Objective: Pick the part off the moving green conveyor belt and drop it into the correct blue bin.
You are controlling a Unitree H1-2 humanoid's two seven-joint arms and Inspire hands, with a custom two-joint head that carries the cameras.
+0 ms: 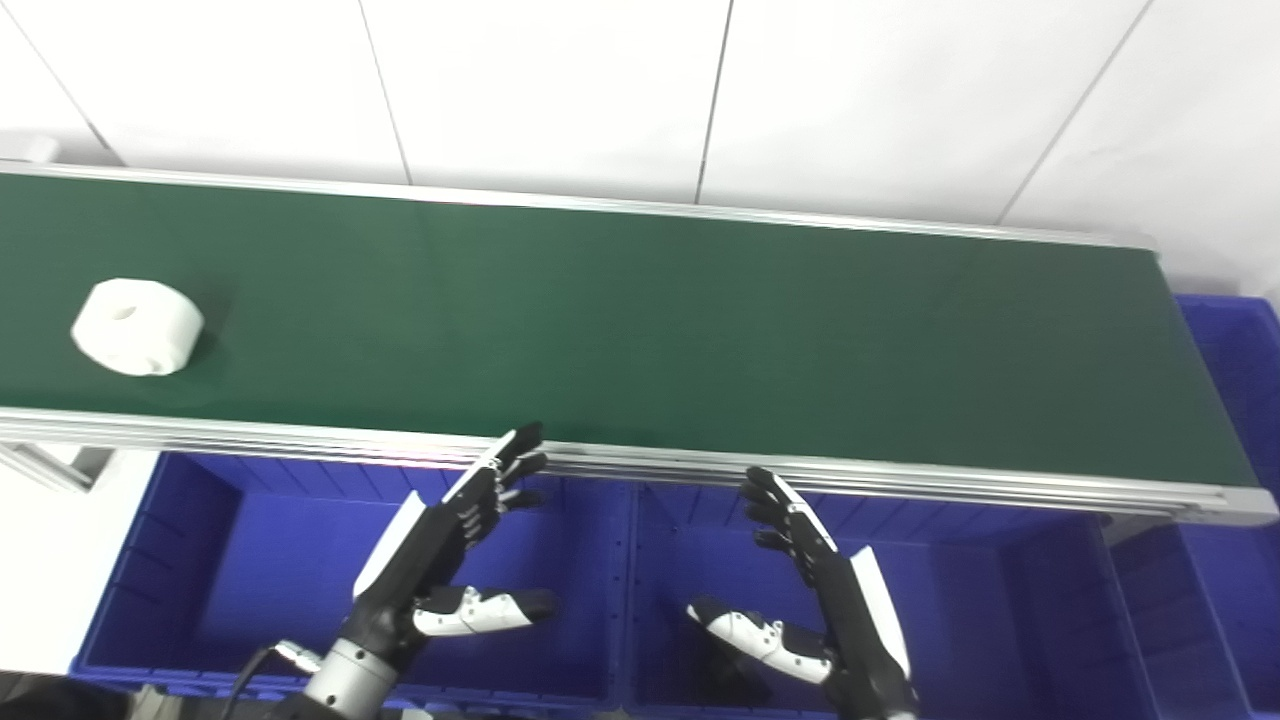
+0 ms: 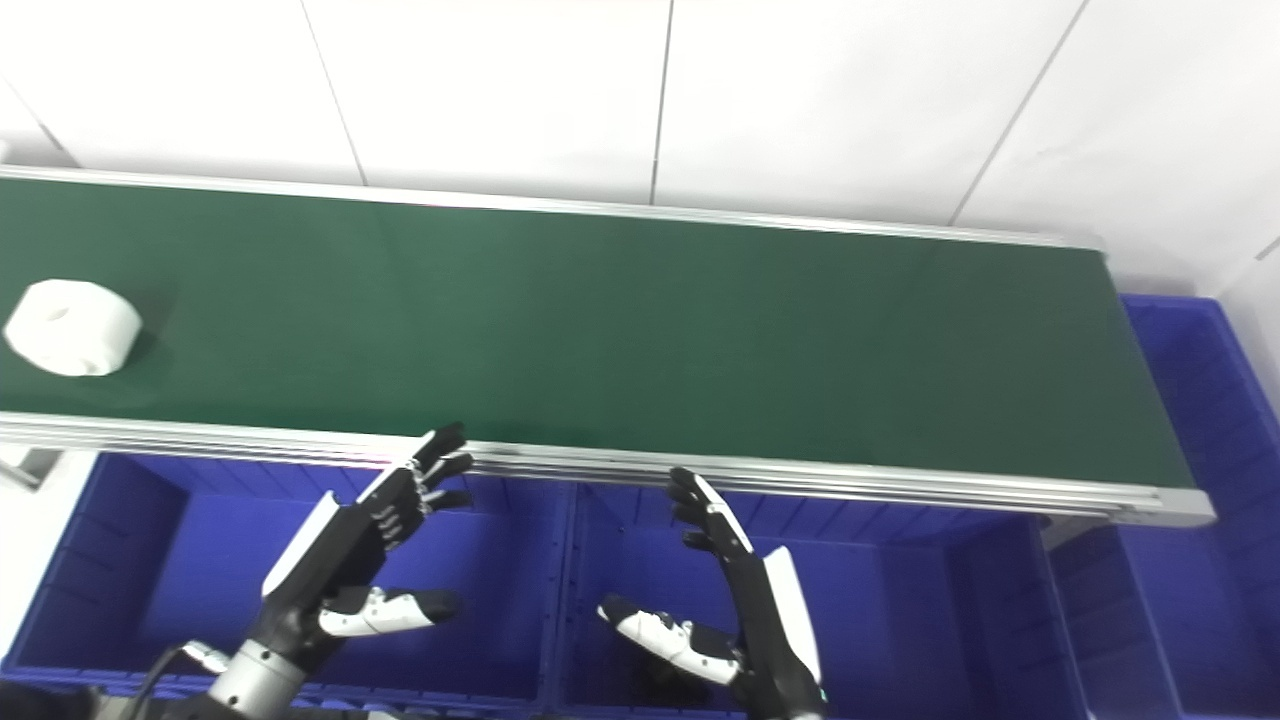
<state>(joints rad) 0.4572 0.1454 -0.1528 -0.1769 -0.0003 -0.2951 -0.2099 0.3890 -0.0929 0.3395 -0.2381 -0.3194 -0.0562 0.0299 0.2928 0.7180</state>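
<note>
A white round part [image 1: 137, 327] with a hole in its top lies on the green conveyor belt [image 1: 640, 330] at the far left; it also shows in the right eye view [image 2: 72, 327]. My left hand [image 1: 455, 530] is open and empty, held over the left blue bin [image 1: 250, 560] just below the belt's near rail. My right hand [image 1: 810, 590] is open and empty over the middle blue bin [image 1: 960, 600]. Both hands are far to the right of the part.
The belt's aluminium near rail [image 1: 640, 460] runs above the bins. Another blue bin [image 1: 1240, 340] stands past the belt's right end, with one more [image 1: 1190, 620] at the lower right. A white tiled wall is behind.
</note>
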